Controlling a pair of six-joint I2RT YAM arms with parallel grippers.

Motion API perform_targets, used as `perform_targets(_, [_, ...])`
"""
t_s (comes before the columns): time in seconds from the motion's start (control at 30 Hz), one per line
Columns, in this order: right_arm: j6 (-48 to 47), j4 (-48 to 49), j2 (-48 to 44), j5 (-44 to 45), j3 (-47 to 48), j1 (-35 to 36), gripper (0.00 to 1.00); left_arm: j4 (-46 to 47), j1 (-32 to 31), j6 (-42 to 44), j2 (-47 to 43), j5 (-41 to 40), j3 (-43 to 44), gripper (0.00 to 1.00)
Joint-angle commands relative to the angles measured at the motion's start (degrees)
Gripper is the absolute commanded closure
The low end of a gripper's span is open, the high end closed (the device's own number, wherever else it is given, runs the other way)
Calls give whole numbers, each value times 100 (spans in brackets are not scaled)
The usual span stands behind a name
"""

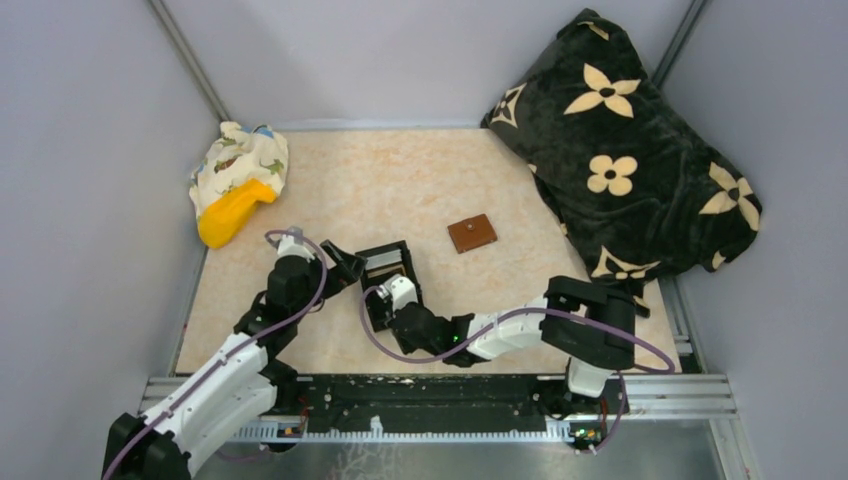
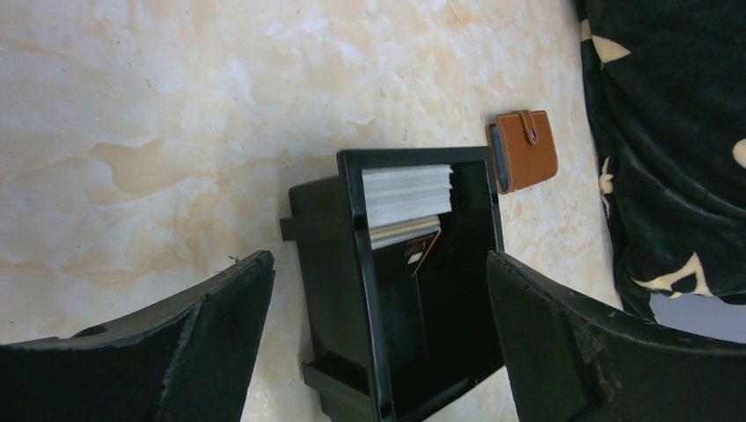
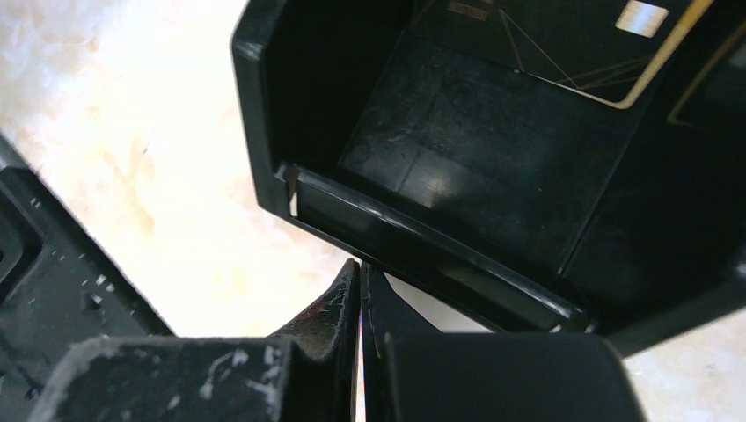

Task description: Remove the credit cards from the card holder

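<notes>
Left gripper [image 2: 378, 262] wide open, right gripper [image 3: 361, 274] closed, both empty; one card holder [image 2: 525, 149].

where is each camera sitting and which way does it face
top external: above, behind the bases, looking down at the table; both arms show.
left wrist: over the black box, facing the card holder; left gripper open.
right wrist: close against the box's wall; right gripper shut.
shared: all see the box; top and left wrist see the card holder.

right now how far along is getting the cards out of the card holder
Done: nothing evident; the card holder lies closed, tab fastened. In hand: nothing; left jaws open toward the black box, right jaws shut at its edge. Left: open the holder, pull the cards.
</notes>
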Motion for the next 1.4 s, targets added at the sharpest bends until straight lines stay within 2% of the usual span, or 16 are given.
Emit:
perform_targets(0.0, [-205,340,1,-88,123,-403,100,-299,20,11,-292,-195,4,5])
perform_targets(0.6, [-771,410,1240,-720,1294,-1367,100,-1549,19,120,-1253,-422,514,3])
perform_targets(0.9, [-1067,64,1583,-728,1924,-1802,100,-1682,24,149,-1352,-375,535,2])
perform_targets(1.17, [-1057,73,1110,-1043,1582,-1916,100,-1835,18,207,-1410,-383,687,1])
perform_targets(1.37, [-711,311,-213,-912,370,-1794,100,-1579,16,194,-1317,-280,518,1])
